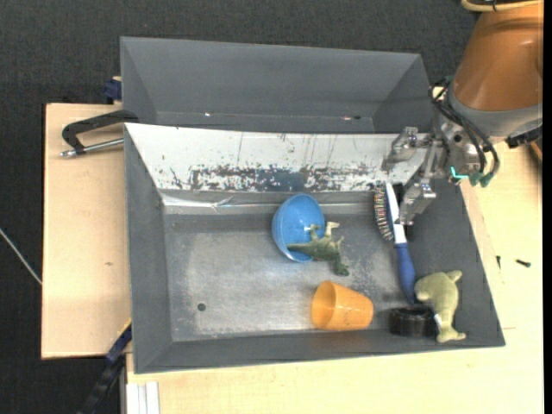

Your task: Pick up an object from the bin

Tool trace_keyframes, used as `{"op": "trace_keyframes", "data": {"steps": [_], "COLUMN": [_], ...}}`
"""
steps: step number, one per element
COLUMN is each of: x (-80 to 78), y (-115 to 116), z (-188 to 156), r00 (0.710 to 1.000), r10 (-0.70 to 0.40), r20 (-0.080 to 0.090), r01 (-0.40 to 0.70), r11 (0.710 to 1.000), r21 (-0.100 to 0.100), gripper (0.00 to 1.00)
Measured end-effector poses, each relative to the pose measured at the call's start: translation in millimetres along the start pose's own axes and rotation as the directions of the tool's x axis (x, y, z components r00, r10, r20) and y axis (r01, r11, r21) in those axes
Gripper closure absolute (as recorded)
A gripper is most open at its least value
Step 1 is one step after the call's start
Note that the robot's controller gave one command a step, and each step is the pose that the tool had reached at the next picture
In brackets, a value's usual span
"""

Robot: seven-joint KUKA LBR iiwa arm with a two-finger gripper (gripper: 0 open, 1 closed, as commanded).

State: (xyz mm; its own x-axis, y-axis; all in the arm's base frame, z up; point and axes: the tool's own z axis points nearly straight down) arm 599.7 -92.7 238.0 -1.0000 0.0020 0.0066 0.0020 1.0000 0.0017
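- 1 brush (398, 248), dark bristles, white neck, blue handle, lying along the right side of the grey bin (224, 283)
- Long axis running back to front with a slight slant: bristle head up by the back wall, handle tip down toward the front-right corner
- Gripper (414, 195) just right of the bristle head, close against the white neck, entering from the right
- Jaws: released or clenched, cannot tell; no clear sight of the brush between them
- Judged next: closing across the narrow neck, square to the long axis, not along it
- Just beside the handle tip: 1 olive dolphin-like toy (442, 300) and 1 black ring (412, 322), likely to be nudged on a lift
- Well apart to the left: orange cup (341, 307) on its side, green dinosaur (323, 250) touching a blue bowl (295, 222)
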Motion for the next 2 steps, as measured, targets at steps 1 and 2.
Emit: {"op": "trace_keyframes", "data": {"steps": [1,2], "x": [27.9,25.8], "y": [43.9,43.4], "z": [166.9,162.5], "r00": [0.985,0.984], "r10": [-0.174,-0.175], "r20": [0.010,0.016], "r01": [0.174,0.175], "r11": [0.985,0.985], "r21": [0.003,0.005], "gripper": [0.00,1.00]}}
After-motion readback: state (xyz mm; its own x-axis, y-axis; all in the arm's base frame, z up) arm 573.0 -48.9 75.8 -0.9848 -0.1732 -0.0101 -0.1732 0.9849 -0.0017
